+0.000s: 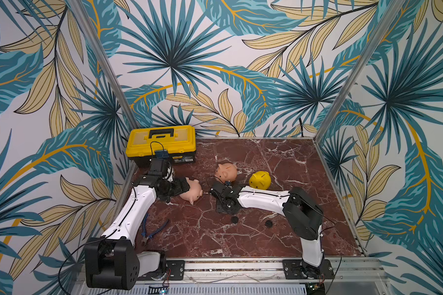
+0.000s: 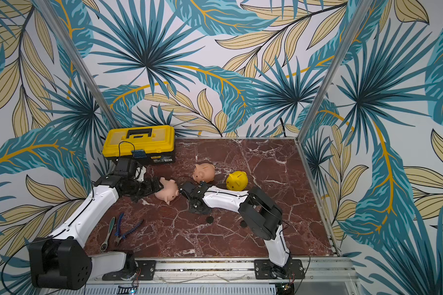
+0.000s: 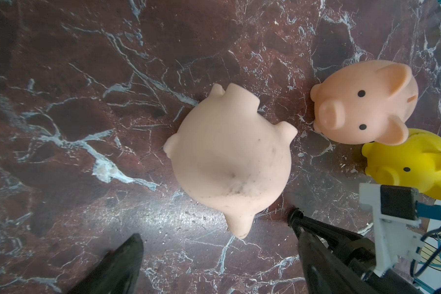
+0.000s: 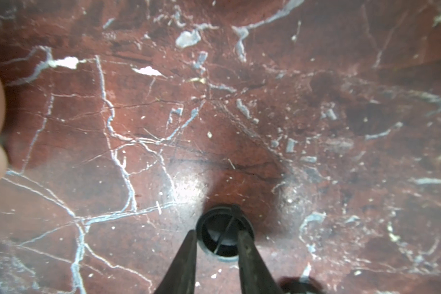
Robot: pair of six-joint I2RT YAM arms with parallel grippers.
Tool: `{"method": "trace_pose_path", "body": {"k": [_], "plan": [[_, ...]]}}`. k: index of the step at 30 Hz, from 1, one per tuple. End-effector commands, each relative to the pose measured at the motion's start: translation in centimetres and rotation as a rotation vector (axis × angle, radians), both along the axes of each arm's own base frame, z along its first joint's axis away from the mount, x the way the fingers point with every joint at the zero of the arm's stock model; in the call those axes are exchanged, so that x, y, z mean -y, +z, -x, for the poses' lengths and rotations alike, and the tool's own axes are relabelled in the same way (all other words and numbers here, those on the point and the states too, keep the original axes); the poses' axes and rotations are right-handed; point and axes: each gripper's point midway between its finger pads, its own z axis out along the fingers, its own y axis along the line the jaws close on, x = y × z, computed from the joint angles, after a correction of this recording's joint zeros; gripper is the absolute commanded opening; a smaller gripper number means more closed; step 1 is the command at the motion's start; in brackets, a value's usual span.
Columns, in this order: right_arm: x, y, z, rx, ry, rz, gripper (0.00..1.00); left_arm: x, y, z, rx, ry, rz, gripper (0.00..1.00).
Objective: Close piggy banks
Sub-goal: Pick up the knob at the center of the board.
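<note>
A pale pink piggy bank [image 1: 192,193] lies on its side on the marble top, its rounded flank toward the left wrist camera [image 3: 229,163]. My left gripper [image 3: 222,254] is open just behind it, and only one pig ear reaches the line of the fingertips [image 1: 183,189]. A peach piggy bank [image 1: 225,171] and a yellow piggy bank [image 1: 260,180] stand upright further back. My right gripper [image 4: 218,244] is shut on a small black round plug [image 4: 224,231], held low over the table close to the lying pig's snout [image 1: 210,191]. That pig's underside is hidden.
Two more black plugs [image 1: 234,219] [image 1: 268,223] lie on the marble nearer the front. A yellow-and-black toolbox [image 1: 161,146] stands at the back left. Blue-handled pliers [image 1: 151,229] and a ratchet wrench [image 2: 108,233] lie by the left arm. Patterned walls enclose the table.
</note>
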Motion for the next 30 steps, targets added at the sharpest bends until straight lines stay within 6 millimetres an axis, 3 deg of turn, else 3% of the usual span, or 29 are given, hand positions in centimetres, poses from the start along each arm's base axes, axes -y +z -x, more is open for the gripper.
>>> {"method": "trace_pose_path", "body": {"k": [1,4,24,30], "plan": [[1.0,0.9,0.0,0.017,-0.014,0.031,0.24,-0.3,-0.6,0.3,-0.018,0.000,-0.002,0.96],[1.0,0.4,0.0,0.007,-0.018,0.034,0.19,-0.3,-0.6,0.4,-0.019,0.000,-0.003,0.96],[1.7,-3.2,1.0,-0.085,-0.057,0.068,0.18,-0.2,-0.5,0.2,-0.017,0.002,0.003,0.96],[2.0,-3.6,1.4,-0.098,-0.053,0.073,0.07,-0.1,-0.4,0.2,-0.015,-0.001,0.008,0.96]]}}
